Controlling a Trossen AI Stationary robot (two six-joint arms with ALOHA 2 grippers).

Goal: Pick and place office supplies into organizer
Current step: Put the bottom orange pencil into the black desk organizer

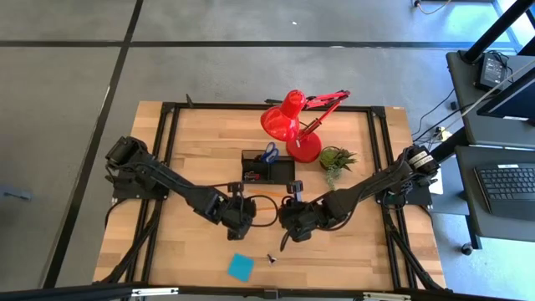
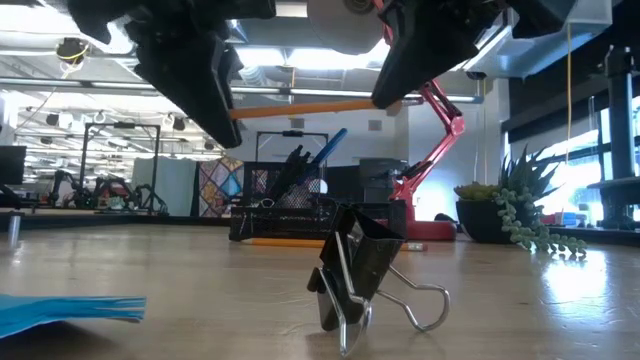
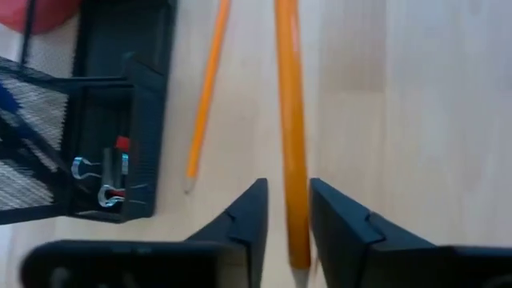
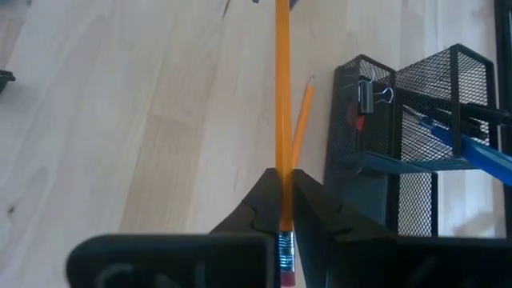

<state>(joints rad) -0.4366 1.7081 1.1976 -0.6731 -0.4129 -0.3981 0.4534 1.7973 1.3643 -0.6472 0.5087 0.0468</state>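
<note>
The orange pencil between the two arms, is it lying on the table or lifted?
Lifted: the orange pencil hangs level above the table, right end effector shut on its eraser end.

Your left gripper (image 3: 286, 210) and right gripper (image 4: 284, 200) meet mid-table, arms angled inward; right fingers pinched tight, left fingers slightly apart, both raised above the surface

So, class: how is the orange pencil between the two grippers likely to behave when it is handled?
The pencil probably stays stiff: it runs straight from the right gripper to the left gripper. Long and thin, it looks light. Set down, it may roll on the smooth table.
</note>
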